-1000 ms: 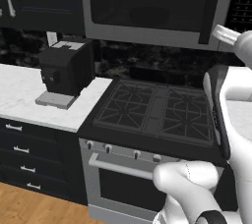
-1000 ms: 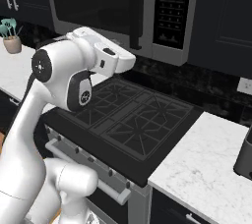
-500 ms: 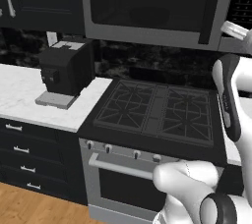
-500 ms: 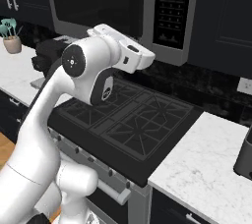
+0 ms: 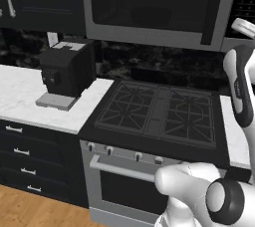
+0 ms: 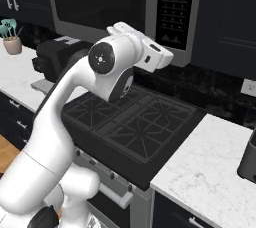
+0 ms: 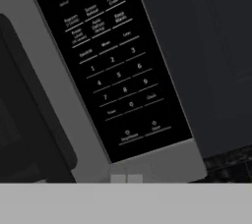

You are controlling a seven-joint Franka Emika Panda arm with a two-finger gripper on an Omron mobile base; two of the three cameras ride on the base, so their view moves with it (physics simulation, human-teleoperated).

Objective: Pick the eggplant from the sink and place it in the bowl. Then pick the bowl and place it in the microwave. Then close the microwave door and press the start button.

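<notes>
The microwave [image 5: 149, 7] hangs above the stove with its door [image 6: 100, 2] closed against the front. My gripper [image 6: 170, 61] is raised just in front of the dark control strip [image 6: 175, 12] on the microwave's right side. In the hand view the keypad [image 7: 115, 70] is close, with the start button [image 7: 155, 126] in its lowest row. My two fingertips [image 7: 118, 179] sit pressed together just below the panel, shut on nothing. The eggplant, the bowl and the sink are out of view.
A black gas stove [image 5: 159, 111] lies under the arm, with the oven handle [image 5: 122, 169] in front. A black coffee machine [image 5: 67, 69] stands on the white counter [image 5: 20, 91] to the left. A crock of utensils [image 6: 11, 39] is far left, a dark appliance [image 6: 248, 157] far right.
The arm has swung to the right along the microwave's front, carrying the shut gripper from the door area to the control strip.
</notes>
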